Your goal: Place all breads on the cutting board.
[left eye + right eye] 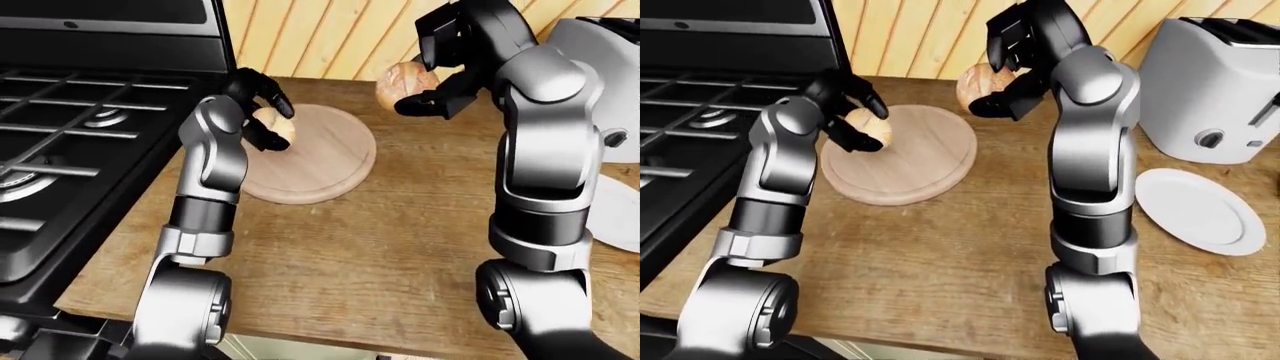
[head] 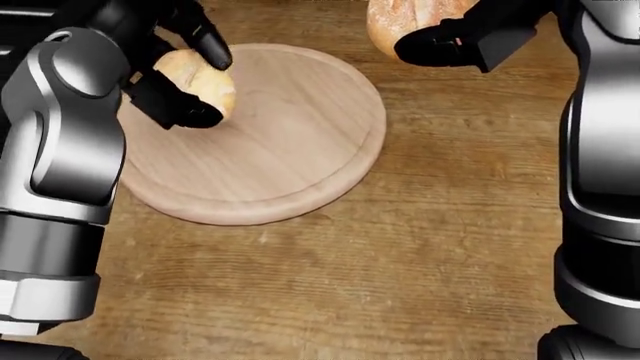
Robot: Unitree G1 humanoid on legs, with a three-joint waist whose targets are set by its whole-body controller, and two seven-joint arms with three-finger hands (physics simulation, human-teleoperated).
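Measured from the cutting board point(image 2: 270, 150): its upper-left rim is hidden behind the left hand point(image 2: 165, 67) and forearm in every view. The roll point(image 2: 200, 86) over that rim is partly covered by dark fingers point(image 2: 208, 41); whether it touches the wood cannot be told. Up and right of the board, the second bread point(image 2: 410, 22) is cut by the head view's top edge, its lower side masked by the right hand point(image 2: 470, 41). Left of the board, the stove point(image 1: 70, 150) runs off the left-eye view.
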